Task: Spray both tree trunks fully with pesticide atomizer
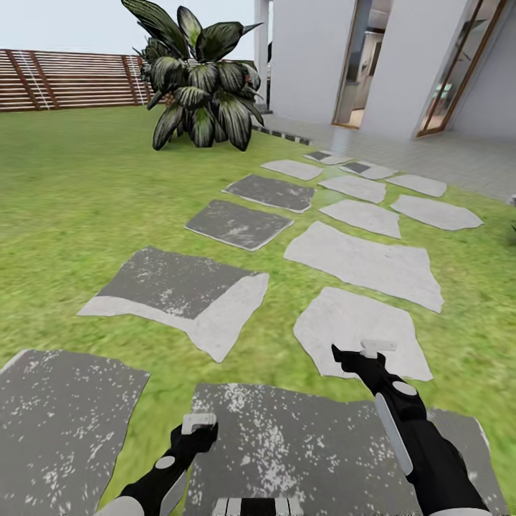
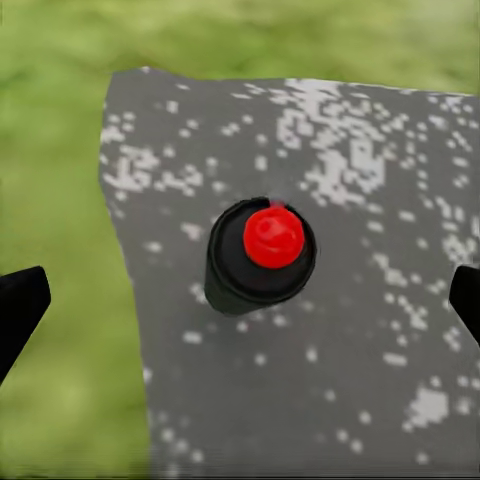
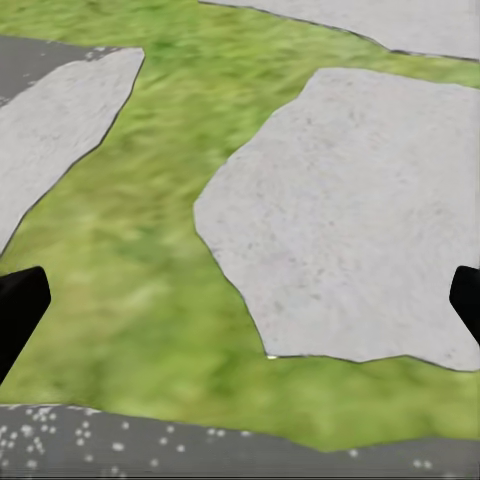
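The pesticide atomizer is in view below my left wrist; both trees are out of view. I face the garden lawn (image 1: 79,193), which a brown slatted fence (image 1: 64,79) closes off at the far left. My left gripper (image 1: 199,423) hangs low over a speckled dark stone slab (image 1: 287,444). It is open, with its dark fingertips (image 2: 20,310) far apart and nothing between them. My right gripper (image 1: 378,348) reaches forward over a pale slab (image 1: 358,326). It is open too, and its fingertips (image 3: 20,305) stand at the picture's two sides, empty.
A path of grey and pale stepping stones (image 1: 247,223) runs ahead to a paved terrace (image 1: 444,154) and a white house with glass doors (image 1: 459,64). A broad-leaved dark bush (image 1: 201,86) stands on the lawn. A black cylinder with a red round top (image 2: 262,252) shows below the left wrist.
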Robot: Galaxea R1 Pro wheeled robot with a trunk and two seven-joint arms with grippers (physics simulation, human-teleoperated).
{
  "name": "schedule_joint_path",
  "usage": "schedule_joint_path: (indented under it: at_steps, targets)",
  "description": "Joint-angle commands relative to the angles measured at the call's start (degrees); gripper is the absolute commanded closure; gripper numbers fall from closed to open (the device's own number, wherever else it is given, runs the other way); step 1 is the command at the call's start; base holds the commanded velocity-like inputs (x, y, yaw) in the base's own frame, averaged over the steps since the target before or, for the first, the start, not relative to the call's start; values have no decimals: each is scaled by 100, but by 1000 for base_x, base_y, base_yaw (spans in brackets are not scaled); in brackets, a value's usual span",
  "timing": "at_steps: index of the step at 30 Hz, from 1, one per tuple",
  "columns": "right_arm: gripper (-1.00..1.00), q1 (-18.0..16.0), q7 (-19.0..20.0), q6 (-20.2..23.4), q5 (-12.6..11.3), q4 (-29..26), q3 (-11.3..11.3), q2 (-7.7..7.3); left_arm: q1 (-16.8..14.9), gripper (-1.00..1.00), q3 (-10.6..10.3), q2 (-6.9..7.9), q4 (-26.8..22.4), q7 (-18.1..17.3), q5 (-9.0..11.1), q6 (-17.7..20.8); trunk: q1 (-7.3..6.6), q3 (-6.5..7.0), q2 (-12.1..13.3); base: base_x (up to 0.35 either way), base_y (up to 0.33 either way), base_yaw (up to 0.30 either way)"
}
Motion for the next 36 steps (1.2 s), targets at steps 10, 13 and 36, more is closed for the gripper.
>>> schedule_joint_path:
  at_steps: [10,13,36]
  targets:
    - [-100,-2,0,0,0,-1,-2,0,-34,-100,-8,-39,-432,-6,0,-110,18,-233,-10,0,0,76]
    - [-100,-1,0,0,0,-13,-7,0,-34,-100,-8,-45,-484,-8,0,-115,18,-238,-10,0,0,15]
    - [-100,-2,0,0,0,-79,-9,0,-185,-100,-8,-46,-547,-9,-9,-99,48,-540,-26,0,0,-59]
